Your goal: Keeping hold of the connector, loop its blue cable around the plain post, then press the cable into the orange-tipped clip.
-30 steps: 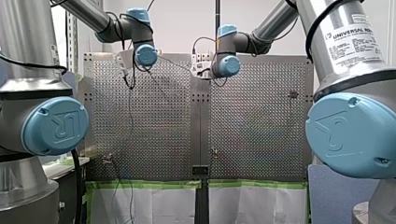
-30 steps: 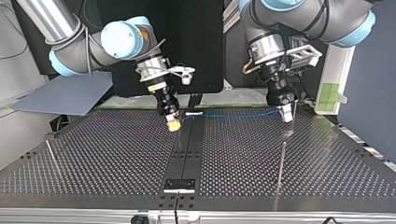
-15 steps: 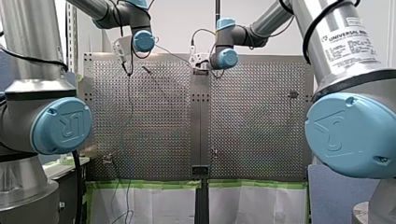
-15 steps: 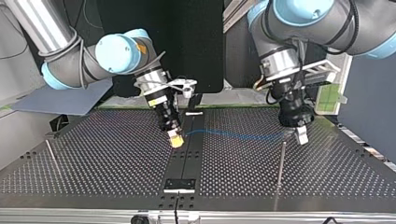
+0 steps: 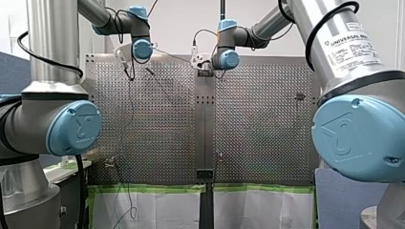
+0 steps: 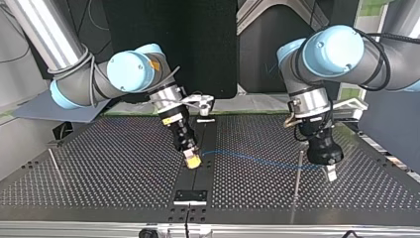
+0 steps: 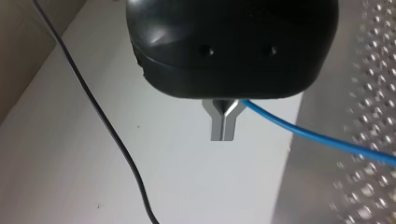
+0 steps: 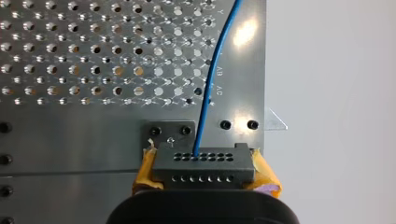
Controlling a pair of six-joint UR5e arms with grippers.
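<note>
Top view has my right arm coming in at the upper left of the frame, its end effector (image 6: pixel 192 160) slanting down onto the dark strip (image 6: pixel 202 174) that runs through the middle of the perforated counter (image 6: pixel 109 168). A blue cable (image 6: pixel 252 158) leaves it and runs low over the counter to the right of the frame, where my left arm's end effector (image 6: pixel 330 173) hangs below its black body. A thin post (image 6: pixel 297 181) stands just left of that end effector. The cable crosses it near its top, and I cannot tell on which side it passes. A second post (image 6: pixel 55 166) stands near the left edge of the frame.

From the right wrist view, yellow pads (image 8: pixel 145 170) clamp a dark connector (image 8: pixel 203 168) from both sides. The connector has two rows of small holes, and the blue cable comes out of the row farther from the end effector and curves away over the perforated plate.

From the left wrist view, the metal fingers (image 7: pixel 217 127) are pressed together at the tips. The blue cable comes out of the fork at their base and trails off sideways toward the counter. A thin black wire (image 7: pixel 107 126) lies across the pale surface beyond.
</note>
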